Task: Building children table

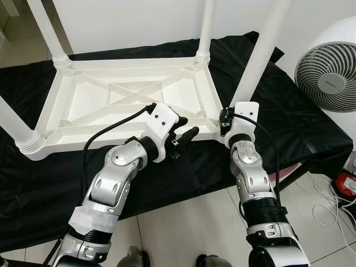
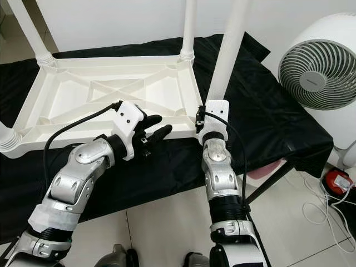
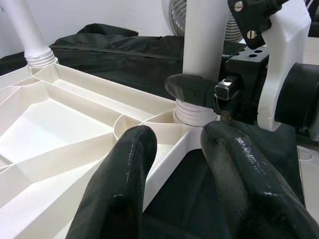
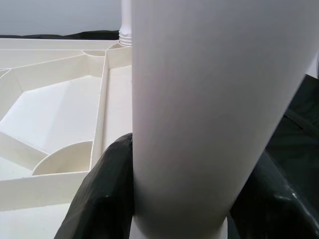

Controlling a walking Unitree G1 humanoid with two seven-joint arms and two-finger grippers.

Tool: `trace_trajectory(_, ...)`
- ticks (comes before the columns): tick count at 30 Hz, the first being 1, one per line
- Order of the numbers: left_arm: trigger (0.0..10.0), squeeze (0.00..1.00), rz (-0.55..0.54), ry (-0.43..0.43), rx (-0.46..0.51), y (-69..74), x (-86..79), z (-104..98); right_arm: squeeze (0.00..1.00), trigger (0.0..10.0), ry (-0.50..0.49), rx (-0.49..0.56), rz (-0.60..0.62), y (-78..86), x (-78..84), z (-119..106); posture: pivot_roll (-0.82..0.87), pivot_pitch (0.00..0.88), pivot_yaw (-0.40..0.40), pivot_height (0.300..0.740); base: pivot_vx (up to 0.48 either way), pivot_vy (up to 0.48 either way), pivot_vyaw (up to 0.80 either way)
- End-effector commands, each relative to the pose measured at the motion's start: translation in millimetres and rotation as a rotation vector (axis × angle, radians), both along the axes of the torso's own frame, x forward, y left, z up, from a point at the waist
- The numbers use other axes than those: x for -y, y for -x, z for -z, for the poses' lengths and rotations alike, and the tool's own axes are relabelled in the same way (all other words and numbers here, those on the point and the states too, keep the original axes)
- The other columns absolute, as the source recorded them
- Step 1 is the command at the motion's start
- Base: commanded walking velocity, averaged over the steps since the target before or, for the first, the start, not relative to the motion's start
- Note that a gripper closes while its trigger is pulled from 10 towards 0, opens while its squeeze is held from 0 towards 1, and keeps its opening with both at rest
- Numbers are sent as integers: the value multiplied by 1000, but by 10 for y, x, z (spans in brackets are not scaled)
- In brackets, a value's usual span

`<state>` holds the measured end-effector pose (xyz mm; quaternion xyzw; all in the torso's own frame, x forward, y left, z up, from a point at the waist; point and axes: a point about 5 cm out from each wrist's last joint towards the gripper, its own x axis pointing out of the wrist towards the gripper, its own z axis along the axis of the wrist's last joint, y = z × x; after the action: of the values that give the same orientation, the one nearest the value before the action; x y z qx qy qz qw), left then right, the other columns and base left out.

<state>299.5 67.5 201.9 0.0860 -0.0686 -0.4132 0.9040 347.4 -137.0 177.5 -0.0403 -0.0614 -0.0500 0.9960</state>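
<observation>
Tabletop (image 1: 128, 103) lies upside down on the black-draped desk so legs can go in from above. Head views: right gripper (image 2: 204, 123) clasps the leg (image 2: 229, 53) at the near right corner socket, steadying it. Left wrist view: left gripper (image 3: 174, 164) hovers narrowly parted beside the near rim, empty. Right wrist view: fingers (image 4: 102, 194) hug that leg.

A white plastic table top (image 1: 125, 100) lies upside down across the middle left of the head view, its ribbed underside facing up with crossed bracing inside a raised rim. Four white round legs stand up from its corners. The near right leg (image 1: 261, 53) rises steeply toward the upper right, seated in a ribbed collar at the corner. The far right leg (image 1: 206, 28) and far left leg (image 1: 47, 30) run off the top edge. The near left leg (image 1: 14, 125) leans out at the left edge.
</observation>
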Motion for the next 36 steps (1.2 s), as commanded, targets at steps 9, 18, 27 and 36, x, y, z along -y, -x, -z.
trace_trajectory(9,10000,0,-28,4,2,13,-16,10,1000,10000,-58,38,-20,75,37,-117,-77,67,16,740,0,0,0)
trace_trajectory(18,10000,0,-28,6,4,16,-10,7,0,10000,-31,29,-321,79,47,-204,-77,70,11,740,0,0,0)
trace_trajectory(27,10000,0,-23,3,2,10,-4,9,0,10000,257,-17,-542,-31,339,-151,-92,71,27,740,0,0,0)
trace_trajectory(36,10000,0,-14,0,5,-10,3,-7,0,10000,380,-118,-725,-126,352,-56,-92,76,40,740,0,0,0)
